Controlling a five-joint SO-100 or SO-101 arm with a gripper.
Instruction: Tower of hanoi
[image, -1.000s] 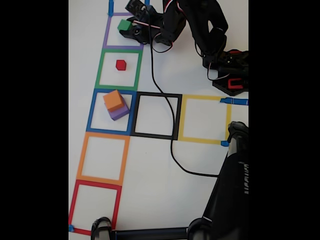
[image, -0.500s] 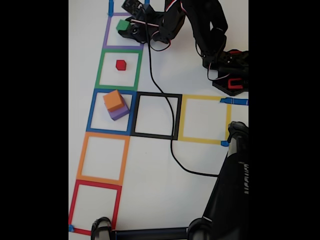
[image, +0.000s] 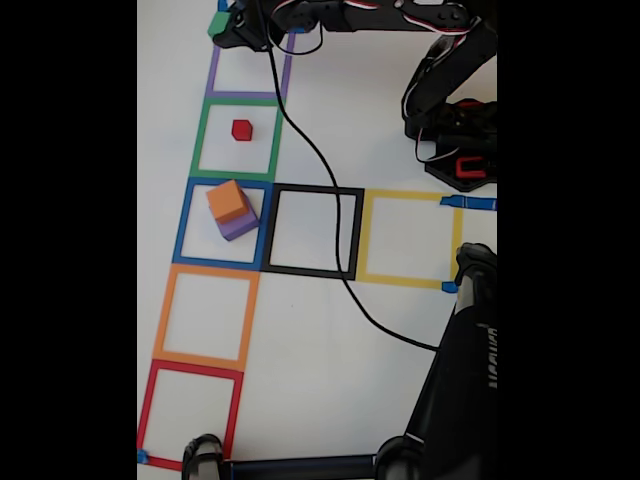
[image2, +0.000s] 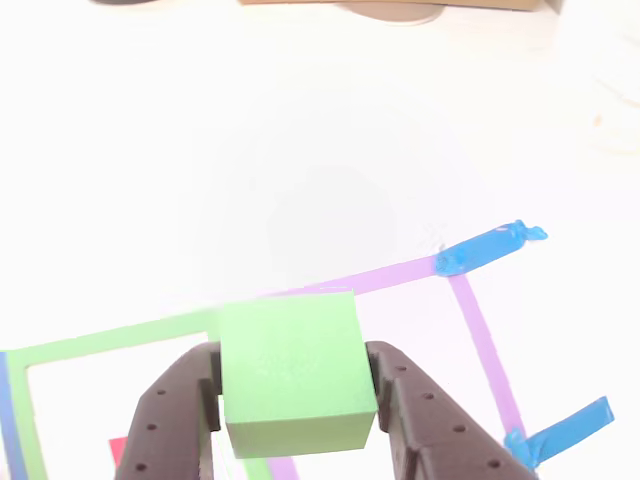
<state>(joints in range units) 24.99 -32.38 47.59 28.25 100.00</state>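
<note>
My pincer (image2: 292, 400) is clamped on the green plastic cube (image2: 292, 372) — I'd keep it level and well above the small red cube (image: 241, 129) in transit.

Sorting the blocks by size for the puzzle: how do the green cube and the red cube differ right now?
The green cube is clamped between the gripper fingers; the red cube lies free inside the green square. In the fixed view, the green cube sits at the purple square's top edge and looks larger than the red. Both are plain solid-coloured cubes.
</note>
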